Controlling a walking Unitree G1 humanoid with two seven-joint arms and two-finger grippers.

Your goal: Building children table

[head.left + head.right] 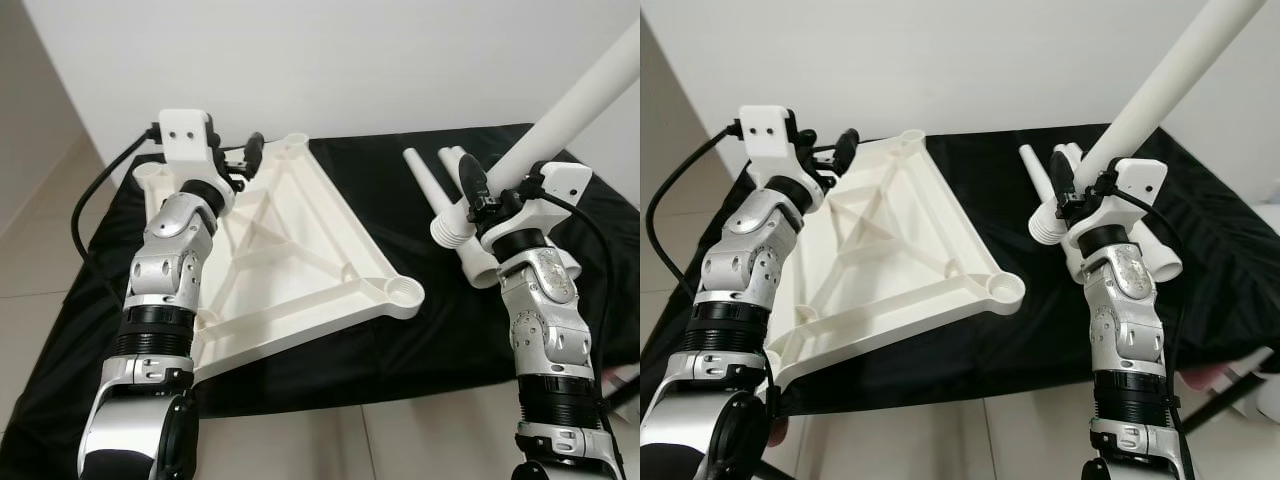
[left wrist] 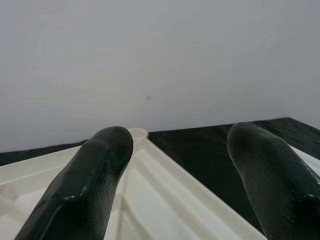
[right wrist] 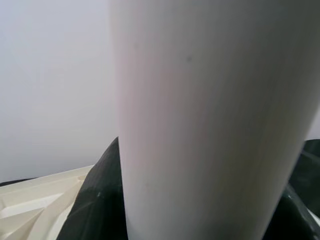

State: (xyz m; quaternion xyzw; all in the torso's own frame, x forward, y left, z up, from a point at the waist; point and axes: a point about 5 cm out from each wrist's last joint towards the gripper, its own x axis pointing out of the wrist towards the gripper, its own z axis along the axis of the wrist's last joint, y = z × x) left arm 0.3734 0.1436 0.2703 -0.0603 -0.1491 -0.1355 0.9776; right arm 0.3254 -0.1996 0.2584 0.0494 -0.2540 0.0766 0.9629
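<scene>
White leg raised beside upturned tabletop

Cream plastic tabletop [image 1: 290, 250] lies underside-up on a black cloth [image 1: 420, 330], mid-frame, with a round socket [image 1: 400, 293] at its near right corner. The right tool [image 1: 478, 195] is clamped on a white table leg [image 1: 560, 115] that slants toward the upper right of the frame. More white legs [image 1: 440, 185] lie behind it, perhaps three. The left tool [image 2: 175, 150], fingers apart, hovers over the tabletop's far left edge.
</scene>
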